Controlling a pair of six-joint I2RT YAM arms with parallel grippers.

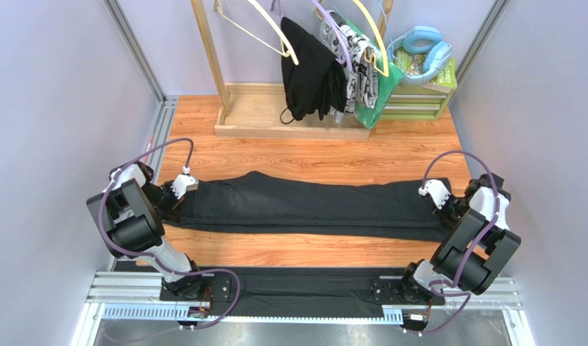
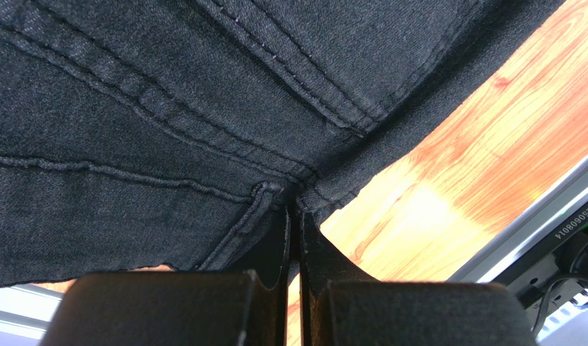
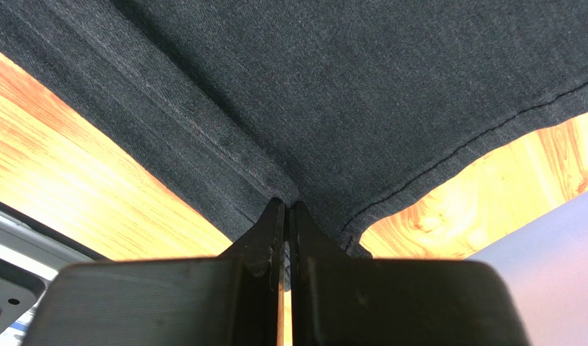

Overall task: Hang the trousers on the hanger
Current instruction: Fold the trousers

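Dark charcoal denim, the trousers [image 1: 311, 205], is laid flat across the wooden table [image 1: 311, 155], stretched from left to right across its middle. The waist end at the left is pinched by the left gripper [image 1: 187, 186], whose jaws are closed on a seamed edge of the fabric (seen close in the wrist view). The hem end at the right is clamped in the same way by the right gripper [image 1: 430, 193]. The pale cream hanger [image 1: 273, 30] is hung on the wooden rack [image 1: 275, 115] at the far edge, well apart from the trousers, beside a black garment [image 1: 307, 72].
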